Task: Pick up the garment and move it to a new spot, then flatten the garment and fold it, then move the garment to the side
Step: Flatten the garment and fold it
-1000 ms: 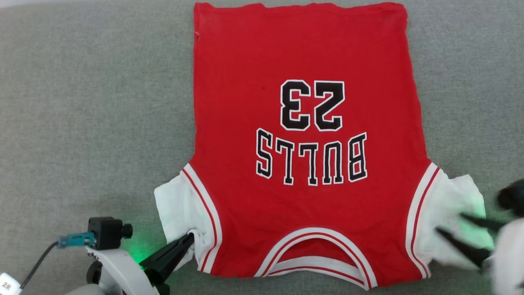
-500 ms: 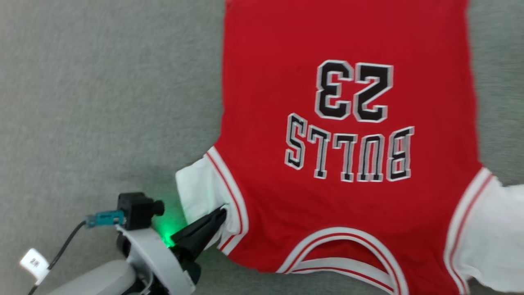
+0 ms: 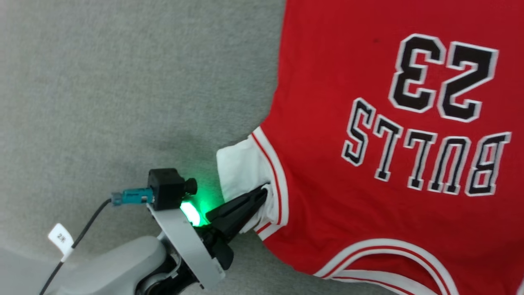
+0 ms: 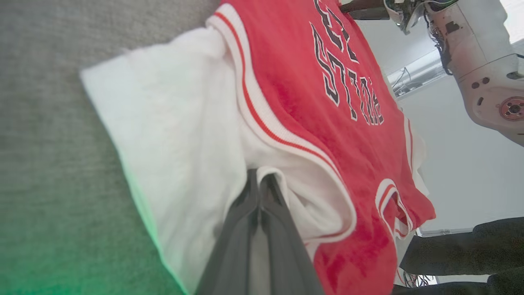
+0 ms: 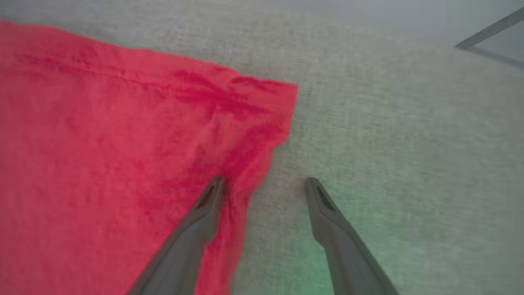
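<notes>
Pinch on the left gripper [image 3: 262,192] is fully closed, grabbing the white sleeve of the garment [image 3: 348,82], which lies flat on grey cloth [image 3: 123,82]. Meanwhile the right gripper [image 5: 264,182] gapes wide, holding nothing, straddling its red edge. It runs off frame right; "BULLS 23" reads upside down; cable tag [image 3: 60,238] too tiny to read.

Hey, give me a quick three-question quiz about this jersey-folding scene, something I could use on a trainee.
1. True or false: the left end effector is shut on the white sleeve of the garment.
2. The right end effector is: A) open, straddling the garment's red edge; B) shut on the collar; C) holding a hanger.
3. Which number is printed on the garment?
Key: 1 true; 2 A; 3 23.
</notes>
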Tool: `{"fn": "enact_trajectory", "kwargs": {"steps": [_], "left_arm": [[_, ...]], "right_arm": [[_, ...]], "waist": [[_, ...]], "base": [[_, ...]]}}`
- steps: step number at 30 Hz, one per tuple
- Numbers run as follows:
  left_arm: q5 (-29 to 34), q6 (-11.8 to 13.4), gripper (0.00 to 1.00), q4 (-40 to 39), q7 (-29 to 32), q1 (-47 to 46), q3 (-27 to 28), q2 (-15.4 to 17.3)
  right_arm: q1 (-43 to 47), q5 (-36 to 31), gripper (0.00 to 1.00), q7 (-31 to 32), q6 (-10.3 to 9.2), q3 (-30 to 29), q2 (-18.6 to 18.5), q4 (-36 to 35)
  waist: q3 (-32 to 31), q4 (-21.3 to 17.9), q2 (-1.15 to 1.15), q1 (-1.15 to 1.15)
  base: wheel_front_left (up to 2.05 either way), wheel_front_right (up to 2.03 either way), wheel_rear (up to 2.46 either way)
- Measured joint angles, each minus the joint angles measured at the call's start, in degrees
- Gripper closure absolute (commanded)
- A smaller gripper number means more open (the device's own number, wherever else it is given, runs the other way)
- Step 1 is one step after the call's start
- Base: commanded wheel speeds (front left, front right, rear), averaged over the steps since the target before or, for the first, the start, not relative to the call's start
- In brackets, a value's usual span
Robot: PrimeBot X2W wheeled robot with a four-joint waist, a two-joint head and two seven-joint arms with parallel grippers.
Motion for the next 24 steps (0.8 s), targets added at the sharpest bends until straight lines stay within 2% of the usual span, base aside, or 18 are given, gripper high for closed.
{"fn": "enact_trajectory", "kwargs": {"steps": [5, 6, 7, 8, 9, 13, 17, 21, 24], "left_arm": [[0.2, -0.4, 1.00, -0.2, -0.1, -0.5, 0.6, -1.0], [0.3, -0.4, 1.00, -0.2, -0.1, -0.5, 0.9, -1.2], [0.5, -0.4, 1.00, -0.2, -0.1, -0.4, 1.3, -1.5], [0.6, -0.4, 1.00, -0.2, -0.1, -0.2, 1.6, -1.7], [0.6, -0.4, 1.00, -0.2, 0.0, 0.0, 2.0, -1.8], [1.4, -0.5, 1.00, 0.3, 0.0, 1.6, 4.3, -2.3], [1.8, -0.5, 1.00, 1.6, 0.3, 4.5, 6.8, -1.9], [1.9, -0.2, 1.00, 3.1, 0.3, 8.7, 9.0, 0.9], [1.9, 0.1, 1.00, 3.5, 0.5, 11.3, 10.4, 2.1]], "right_arm": [[-3.7, -1.7, 0.00, 2.1, -0.02, -1.1, 0.9, 4.1], [-4.2, -2.0, 0.06, 2.1, -0.02, -1.3, 0.8, 4.5], [-4.5, -2.1, 0.68, 1.7, -0.02, -1.5, 0.8, 4.9], [-4.5, -2.2, 0.87, 1.2, -0.02, -1.5, 0.8, 5.2], [-4.5, -2.2, 1.00, 0.8, -0.02, -1.4, 0.9, 5.4], [-3.0, -0.1, 1.00, -1.9, -0.01, -1.0, 1.2, 5.5], [2.4, 5.4, 1.00, -3.6, -0.01, 0.9, -0.5, 2.6], [11.0, 12.6, 1.00, -4.1, 0.00, 3.0, -4.4, -3.5], [19.7, 18.0, 1.00, -3.4, 0.00, 4.8, -8.7, -10.1]], "waist": [[2.2, 2.2, 0.00, 0.00], [2.5, 2.6, 0.00, 0.00], [2.7, 2.8, 0.00, 0.00], [2.7, 3.0, 0.00, 0.00], [2.6, 3.0, 0.00, 0.00], [1.5, 2.9, 0.00, 0.00], [-0.9, 2.5, 0.00, 0.00], [-4.4, 1.4, 0.00, 0.00], [-7.2, 0.3, 0.00, 0.00]], "base": [[0.00, 0.00, 0.00], [0.00, 0.00, 0.00], [0.00, 0.00, 0.00], [0.00, 0.00, 0.00], [0.00, 0.00, 0.00], [0.00, 0.00, 0.00], [0.00, 0.00, 0.00], [0.00, 0.00, 0.00], [0.00, 0.00, 0.00]]}}
